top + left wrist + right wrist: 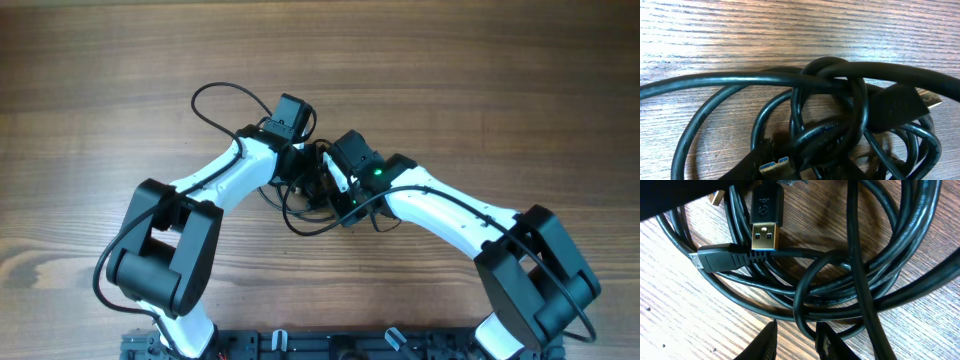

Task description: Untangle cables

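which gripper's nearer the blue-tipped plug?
Left. The blue-tipped plug lies right by the left gripper, at its view's bottom edge. The right gripper straddles another loop of the cables; its view doesn't show that plug.

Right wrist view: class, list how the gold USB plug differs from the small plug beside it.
The USB plug has a broad gold end; the small plug has a narrow silvery tip. The USB plug points down the picture; the small plug points left. The USB plug bears a logo; the small plug has ribs. Both are black, on black cables.
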Motion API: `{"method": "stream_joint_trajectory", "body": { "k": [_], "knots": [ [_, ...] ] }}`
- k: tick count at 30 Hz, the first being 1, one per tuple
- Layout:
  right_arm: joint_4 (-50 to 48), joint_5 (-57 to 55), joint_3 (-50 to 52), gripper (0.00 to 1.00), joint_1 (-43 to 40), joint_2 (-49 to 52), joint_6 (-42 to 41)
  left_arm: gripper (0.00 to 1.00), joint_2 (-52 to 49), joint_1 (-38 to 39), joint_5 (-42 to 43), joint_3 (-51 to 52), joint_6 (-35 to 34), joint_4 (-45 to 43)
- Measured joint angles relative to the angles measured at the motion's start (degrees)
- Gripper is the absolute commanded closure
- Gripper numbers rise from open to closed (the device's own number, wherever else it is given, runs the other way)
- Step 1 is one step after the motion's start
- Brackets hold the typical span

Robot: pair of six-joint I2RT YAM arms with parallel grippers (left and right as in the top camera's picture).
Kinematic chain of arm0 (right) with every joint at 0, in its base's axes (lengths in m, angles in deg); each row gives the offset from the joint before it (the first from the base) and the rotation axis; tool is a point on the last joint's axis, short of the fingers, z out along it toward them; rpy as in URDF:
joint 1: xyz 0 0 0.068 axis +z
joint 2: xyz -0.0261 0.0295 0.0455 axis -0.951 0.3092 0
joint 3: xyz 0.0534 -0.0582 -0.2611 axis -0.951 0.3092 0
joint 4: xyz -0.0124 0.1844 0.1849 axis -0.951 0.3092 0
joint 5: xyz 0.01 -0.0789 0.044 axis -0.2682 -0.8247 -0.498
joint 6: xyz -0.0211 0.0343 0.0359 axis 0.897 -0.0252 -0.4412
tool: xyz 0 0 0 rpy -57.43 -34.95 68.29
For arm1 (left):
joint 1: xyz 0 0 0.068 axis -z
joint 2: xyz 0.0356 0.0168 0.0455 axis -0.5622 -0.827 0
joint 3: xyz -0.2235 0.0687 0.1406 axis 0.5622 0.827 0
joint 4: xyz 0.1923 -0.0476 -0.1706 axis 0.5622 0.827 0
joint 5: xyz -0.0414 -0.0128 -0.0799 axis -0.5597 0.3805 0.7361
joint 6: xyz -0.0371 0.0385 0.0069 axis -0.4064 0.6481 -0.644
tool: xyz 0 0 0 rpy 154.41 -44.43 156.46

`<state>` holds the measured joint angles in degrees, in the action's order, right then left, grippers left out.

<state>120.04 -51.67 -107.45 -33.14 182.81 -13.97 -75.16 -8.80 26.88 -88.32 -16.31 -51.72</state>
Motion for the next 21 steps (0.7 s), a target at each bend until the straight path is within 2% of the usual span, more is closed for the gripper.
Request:
{"method": "stream_joint_trajectory", "body": {
  "k": [6, 10, 11, 12, 17, 21],
  "knots": [
    [-0.2, -3.7, 0.1, 0.73, 0.0, 0.1, 0.5, 0.65, 0.0, 0.0, 0.0, 0.0, 0.0, -0.1],
    [-0.6, -6.8, 0.1, 0.83, 0.1, 0.2, 1.1, 0.64, 0.0, 0.0, 0.0, 0.0, 0.0, -0.3],
    [-1.5, -7.8, 0.2, 0.94, 0.1, 0.2, 1.3, 0.64, 0.0, 0.0, -0.2, 0.0, 0.0, -0.4],
    [-1.7, -8.1, 0.2, 0.96, 0.1, 0.2, 1.4, 0.64, 0.0, 0.0, -0.2, 0.0, 0.0, -0.5],
    [-1.8, -6.6, 0.2, 0.96, 0.0, 0.2, 5.2, 0.66, 0.0, 0.0, -0.2, 0.0, 0.0, -0.6],
    [4.1, -0.1, -1.4, 0.96, -1.5, -1.8, 5.7, 0.67, 0.0, 0.1, -0.2, 0.0, 0.0, -0.5]
  ]
}}
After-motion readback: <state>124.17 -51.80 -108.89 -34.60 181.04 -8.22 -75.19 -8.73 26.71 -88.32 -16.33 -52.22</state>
